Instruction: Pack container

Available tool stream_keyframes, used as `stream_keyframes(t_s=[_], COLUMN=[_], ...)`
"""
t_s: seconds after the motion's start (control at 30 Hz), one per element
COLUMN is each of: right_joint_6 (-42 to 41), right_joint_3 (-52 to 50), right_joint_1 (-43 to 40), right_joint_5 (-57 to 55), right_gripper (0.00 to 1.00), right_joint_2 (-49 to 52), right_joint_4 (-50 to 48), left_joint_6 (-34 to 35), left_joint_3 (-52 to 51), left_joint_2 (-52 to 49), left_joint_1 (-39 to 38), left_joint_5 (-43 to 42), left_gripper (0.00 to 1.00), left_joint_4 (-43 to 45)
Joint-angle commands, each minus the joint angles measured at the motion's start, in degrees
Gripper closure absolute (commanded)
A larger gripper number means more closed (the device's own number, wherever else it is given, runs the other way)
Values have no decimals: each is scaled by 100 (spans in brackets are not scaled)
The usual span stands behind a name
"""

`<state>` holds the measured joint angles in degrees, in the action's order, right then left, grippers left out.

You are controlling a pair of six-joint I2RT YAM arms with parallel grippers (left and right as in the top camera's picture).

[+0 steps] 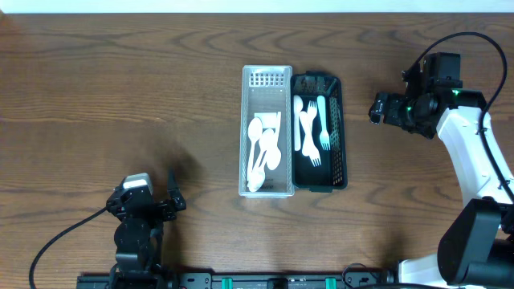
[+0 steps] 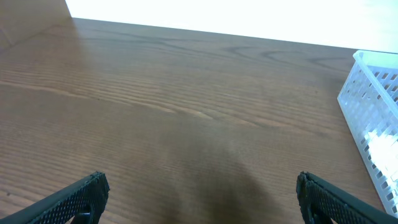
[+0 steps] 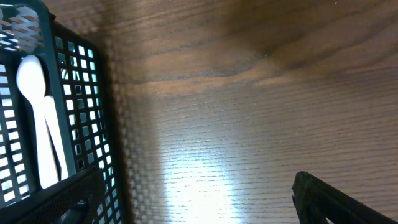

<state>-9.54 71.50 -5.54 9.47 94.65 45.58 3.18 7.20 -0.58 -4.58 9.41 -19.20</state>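
Observation:
A white slotted basket holds several white plastic spoons. Beside it on the right, a dark green slotted basket holds white forks and a pale blue fork. My left gripper is open and empty at the front left, far from the baskets; the left wrist view shows its fingers wide apart over bare wood, with the white basket at the right edge. My right gripper is open and empty just right of the green basket; its wrist view shows the green basket wall and a white utensil inside.
The wooden table stretches left of the baskets. The right arm's white links run along the right edge. A cable trails from the left arm at the front.

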Motion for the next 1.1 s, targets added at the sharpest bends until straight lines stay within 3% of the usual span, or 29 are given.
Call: stream_keyframes(t_s=[0.0, 0.63, 0.83, 1.07], right_joint_6=[105, 109, 111, 111], right_joint_3=[28, 26, 26, 26], right_joint_1=[48, 66, 317, 667], right_joint_5=[42, -70, -323, -1714], right_gripper=[1, 1, 1, 1], right_joint_2=[-138, -229, -929, -2330], right_joint_4=[11, 26, 52, -365], left_joint_6=[52, 52, 52, 52], left_joint_3=[-136, -133, -136, -136], left_joint_2=[35, 35, 35, 35], left_joint_1=[33, 33, 33, 33], left_joint_5=[9, 9, 9, 9], left_gripper=[2, 2, 2, 2], left_joint_4=[7, 9, 7, 7])
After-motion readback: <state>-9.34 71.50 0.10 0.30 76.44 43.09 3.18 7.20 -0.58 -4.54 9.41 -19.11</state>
